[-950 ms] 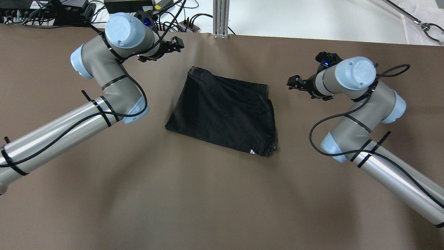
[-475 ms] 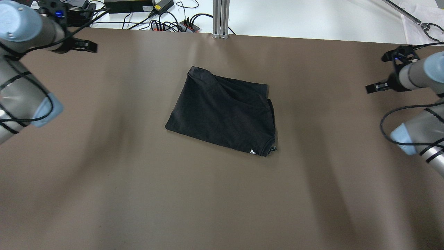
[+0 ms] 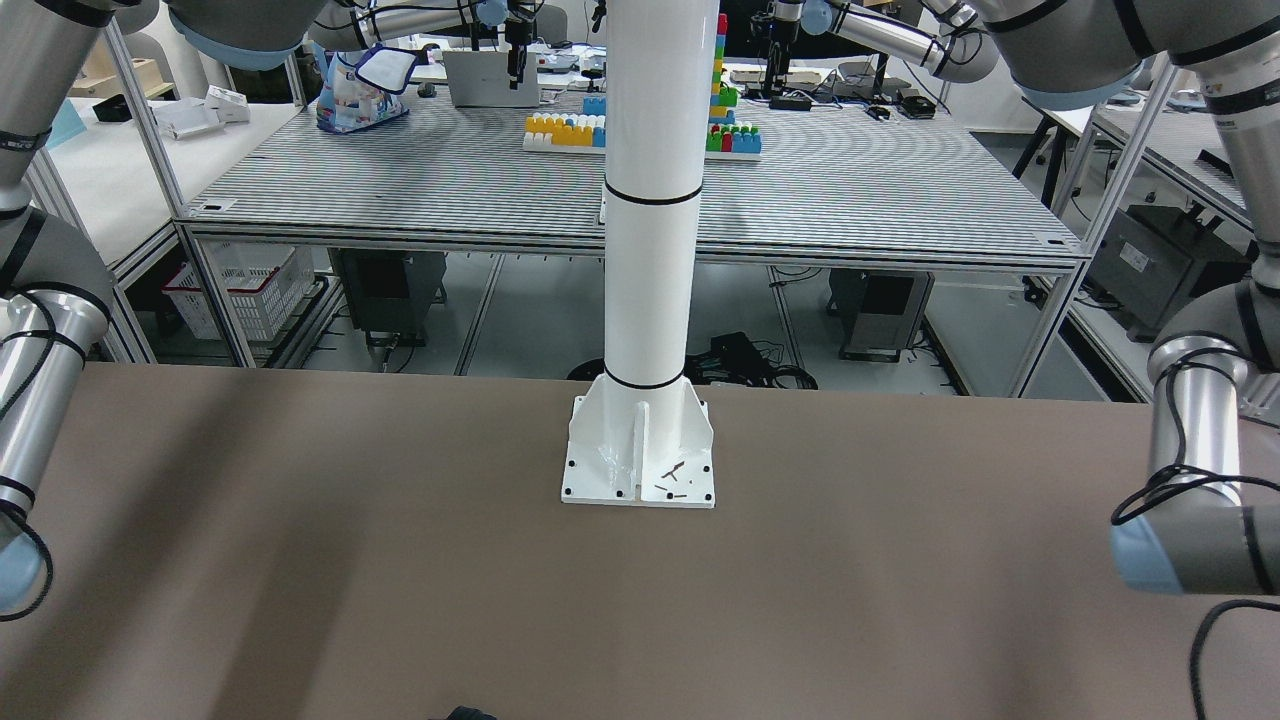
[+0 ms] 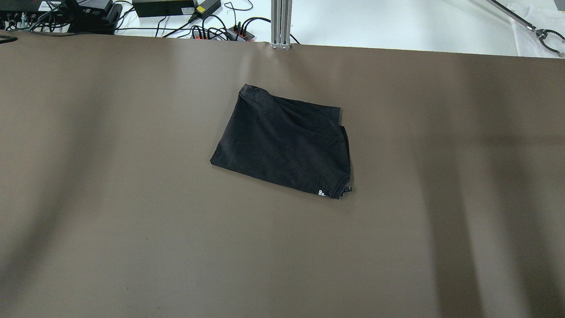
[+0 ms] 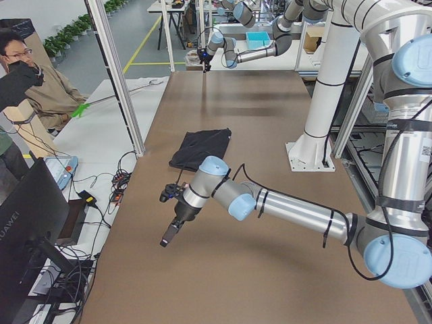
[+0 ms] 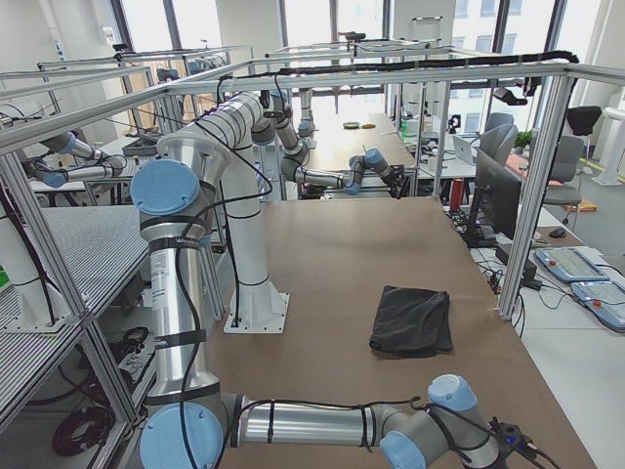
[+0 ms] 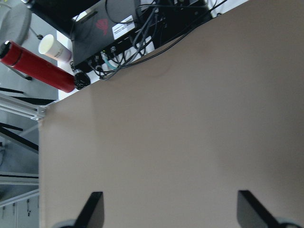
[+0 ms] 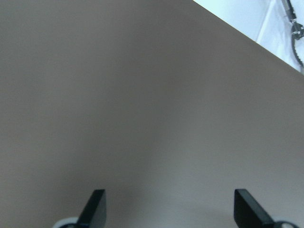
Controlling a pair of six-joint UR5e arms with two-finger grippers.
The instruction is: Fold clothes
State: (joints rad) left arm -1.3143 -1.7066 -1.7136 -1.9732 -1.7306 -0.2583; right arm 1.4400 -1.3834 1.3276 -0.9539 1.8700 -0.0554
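Observation:
The clothes (image 4: 284, 143), one black garment folded into a rough rectangle, lie flat in the middle of the brown table (image 4: 132, 229); they also show in the side views (image 5: 200, 147) (image 6: 412, 319). Neither arm appears in the overhead view. My left gripper (image 7: 171, 211) hovers over bare table near the left far corner, open, with nothing between its widely spread fingers; the left side view shows it (image 5: 170, 233) well short of the clothes. My right gripper (image 8: 172, 209) is open too, over bare table near the right end, holding nothing.
A white pillar on a base plate (image 3: 638, 455) stands at the robot's side of the table. Cables and power boxes (image 4: 167, 6) line the far edge, beside a red bottle (image 7: 38, 66) and a paper cup (image 7: 53, 47). A person (image 5: 40, 88) sits beyond the table.
Both arms have swung outward, away from the clothes, and left the overhead view. The clothes have not moved.

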